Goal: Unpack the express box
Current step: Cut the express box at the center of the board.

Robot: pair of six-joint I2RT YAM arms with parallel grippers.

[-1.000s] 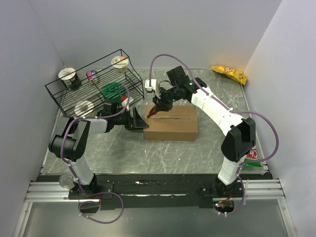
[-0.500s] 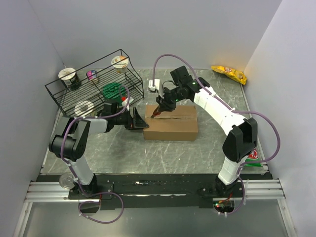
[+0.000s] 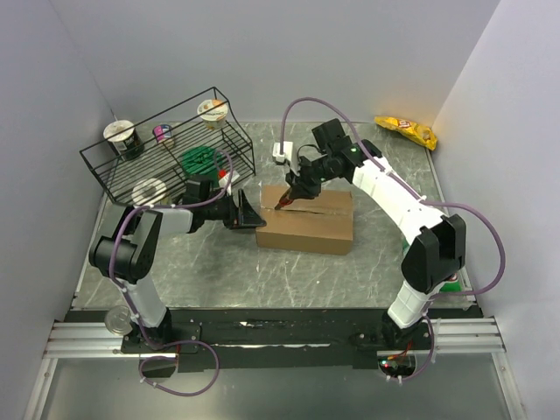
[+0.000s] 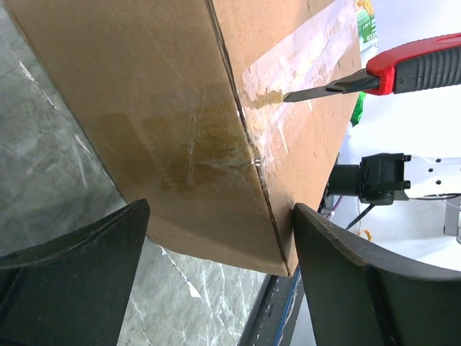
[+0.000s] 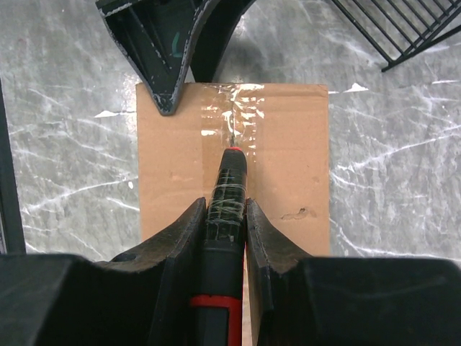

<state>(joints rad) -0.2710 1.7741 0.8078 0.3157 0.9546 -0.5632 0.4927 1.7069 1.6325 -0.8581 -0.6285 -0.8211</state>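
The express box is a brown carton lying on the table, its top seam covered with clear tape. My right gripper is shut on a red and black utility knife, whose blade tip touches the taped seam near the box's left end. My left gripper stands wide open at that end. Its fingers sit either side of the box's near corner, one reaching over the top edge, and I see no clamping.
A black wire rack holding cups and a green lid stands at the back left, close behind the left arm. A yellow snack bag lies back right. A green packet sits by the right arm's base, and a can sits front left.
The right gripper and knife have moved a little to the right along the seam. The box and the left gripper have shifted slightly right, and the box has turned a touch.
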